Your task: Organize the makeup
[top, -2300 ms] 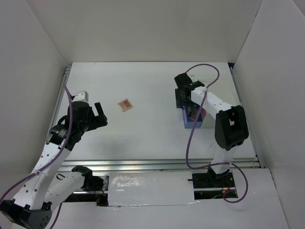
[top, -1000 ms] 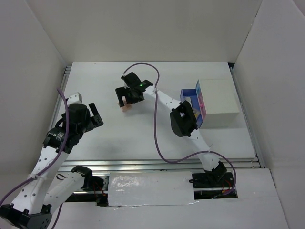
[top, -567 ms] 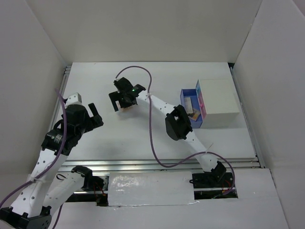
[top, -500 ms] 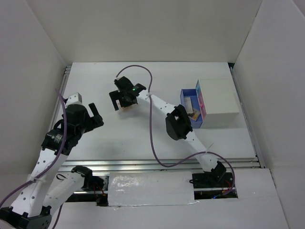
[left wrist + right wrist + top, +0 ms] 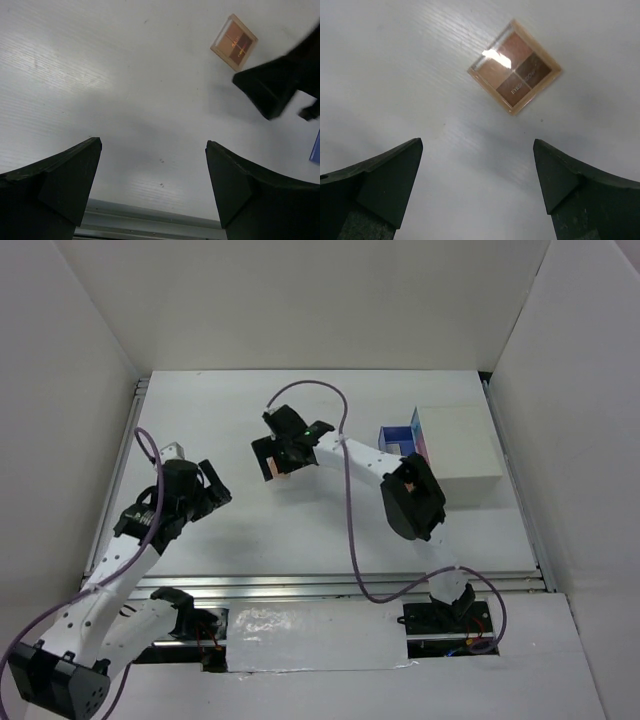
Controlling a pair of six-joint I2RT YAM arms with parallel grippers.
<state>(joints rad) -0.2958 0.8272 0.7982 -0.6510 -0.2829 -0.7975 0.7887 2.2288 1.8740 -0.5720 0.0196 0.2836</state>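
Note:
One flat pinkish-brown eyeshadow palette (image 5: 271, 469) lies on the white table left of centre. It shows in the right wrist view (image 5: 515, 65) and the left wrist view (image 5: 234, 42). My right gripper (image 5: 281, 460) hovers open just above it, with the palette lying beyond the fingertips (image 5: 477, 143), not between them. My left gripper (image 5: 213, 487) is open and empty over bare table to the palette's left, also seen in its own view (image 5: 154, 145). Part of another makeup item shows in the blue drawer.
A white box (image 5: 460, 445) stands at the right with its blue drawer (image 5: 396, 434) pulled out toward the middle. My right arm hides most of the drawer. The right gripper's black finger (image 5: 272, 90) shows in the left wrist view. White walls enclose the table.
My right arm swung from the blue drawer across to the palette, then shifted slightly right and nearer. My left gripper moved a little right and nearer. The palette has moved a little right and nearer.

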